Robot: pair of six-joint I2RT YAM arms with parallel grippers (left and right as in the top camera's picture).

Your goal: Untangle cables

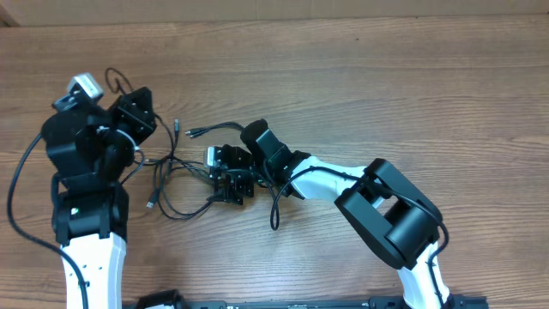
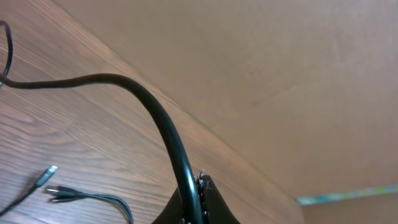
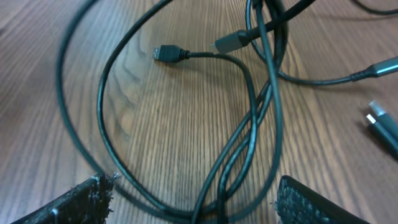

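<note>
Several thin black cables (image 1: 171, 176) lie tangled on the wooden table between the two arms, with small plugs (image 1: 196, 132) at their loose ends. My left gripper (image 1: 140, 118) is at the left of the tangle, shut on one cable (image 2: 155, 112) that arcs out of its jaws (image 2: 198, 202) down to the table. My right gripper (image 1: 225, 176) is low over the right side of the tangle. It stands open (image 3: 196, 202), its fingers (image 3: 311, 202) either side of crossing cable loops (image 3: 249, 130) without touching them. A small plug (image 3: 166, 53) lies just beyond.
Two loose plugs (image 2: 53, 185) lie on the wood below the left gripper. More connectors (image 3: 382, 124) lie at the right of the right wrist view. The table's far edge (image 1: 343, 19) meets a brown wall.
</note>
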